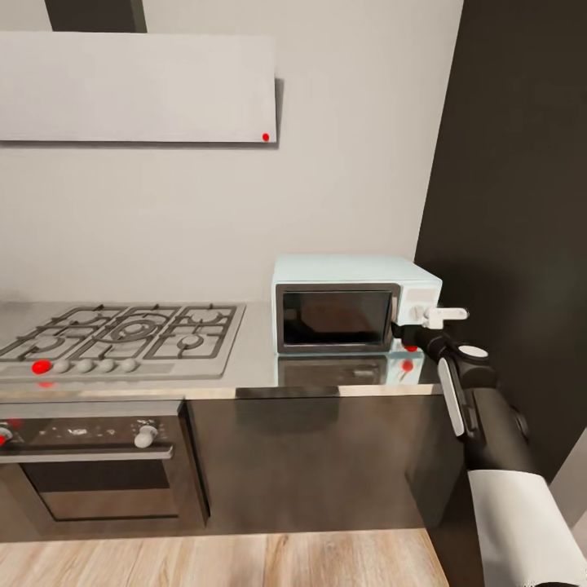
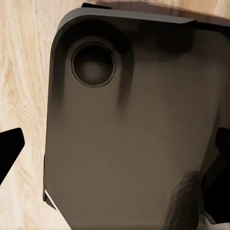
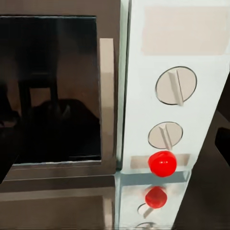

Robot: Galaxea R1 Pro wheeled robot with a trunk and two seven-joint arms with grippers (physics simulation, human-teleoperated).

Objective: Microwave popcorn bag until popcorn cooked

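Pale-blue microwave [image 1: 356, 303] sits door shut on the desk [image 1: 253, 359]; right pincer [image 1: 447, 315] at its dial panel, grip state unclear

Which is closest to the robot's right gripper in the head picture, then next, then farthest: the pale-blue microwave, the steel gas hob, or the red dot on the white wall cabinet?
1. Pale-blue microwave: right at the right gripper, by its dials.
2. Steel gas hob: leftward along the counter.
3. Red dot on the white wall cabinet: high on the wall.
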